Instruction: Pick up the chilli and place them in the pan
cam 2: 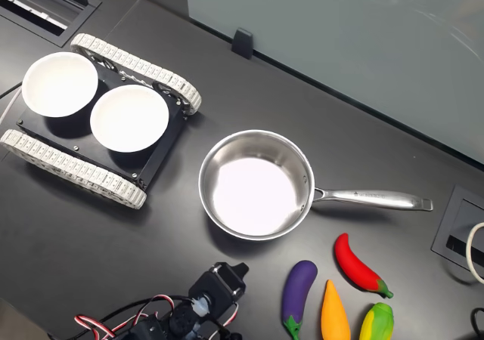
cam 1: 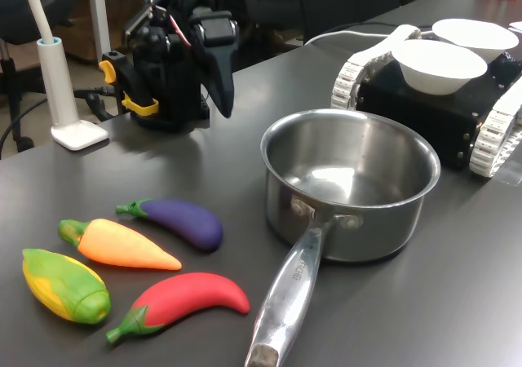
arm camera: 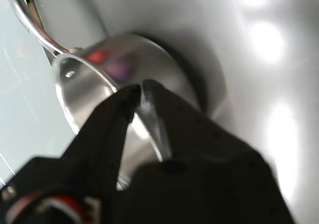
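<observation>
The chilli (cam 1: pixel 188 298) (cam 2: pixel 359 264), red and curved with a green stem cap, lies on the dark table near the pan's handle. The steel pan (cam 1: pixel 383 228) (cam 2: pixel 201 185) stands upright in the middle with nothing in it; the wrist view shows its outer wall (arm camera: pixel 94 84) with red and purple reflections. My black gripper (cam 1: pixel 222 98) (cam 2: pixel 236 269) (arm camera: pixel 140 88) hangs shut and holds nothing. It is near the arm's base, well apart from both pan and chilli. In the wrist view the chilli itself is out of sight.
A purple eggplant (cam 1: pixel 181 222) (cam 2: pixel 299 285), an orange carrot (cam 1: pixel 122 245) (cam 2: pixel 334 313) and a yellow-green corn (cam 1: pixel 65 285) (cam 2: pixel 376 323) lie beside the chilli. Two white bowls (cam 1: pixel 438 64) (cam 2: pixel 128 117) sit on a black tracked vehicle (cam 1: pixel 424 114). A white lamp base (cam 1: pixel 77 132) stands by the arm.
</observation>
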Tool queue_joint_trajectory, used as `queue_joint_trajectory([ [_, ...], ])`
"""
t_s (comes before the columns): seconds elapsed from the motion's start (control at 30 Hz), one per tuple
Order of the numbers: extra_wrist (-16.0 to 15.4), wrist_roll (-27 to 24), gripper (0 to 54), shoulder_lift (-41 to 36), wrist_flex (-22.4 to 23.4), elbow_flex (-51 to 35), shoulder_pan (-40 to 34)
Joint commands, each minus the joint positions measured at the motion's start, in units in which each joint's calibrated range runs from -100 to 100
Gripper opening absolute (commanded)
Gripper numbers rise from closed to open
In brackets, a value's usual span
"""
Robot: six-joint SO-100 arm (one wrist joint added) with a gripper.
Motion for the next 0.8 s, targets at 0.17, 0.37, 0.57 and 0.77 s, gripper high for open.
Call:
queue_joint_trajectory([
  [0.17, -0.4, 0.3, 0.2, 7.1, -3.3, -18.4, 7.0],
  [0.37, -0.4, 0.0, 0.2, 15.1, -5.4, -30.1, 10.3],
  [0.57, -0.4, 0.3, 0.2, 24.2, -5.5, -41.8, 13.0],
  [0.77, -0.4, 0.5, 0.2, 29.8, -5.6, -47.7, 16.0],
])
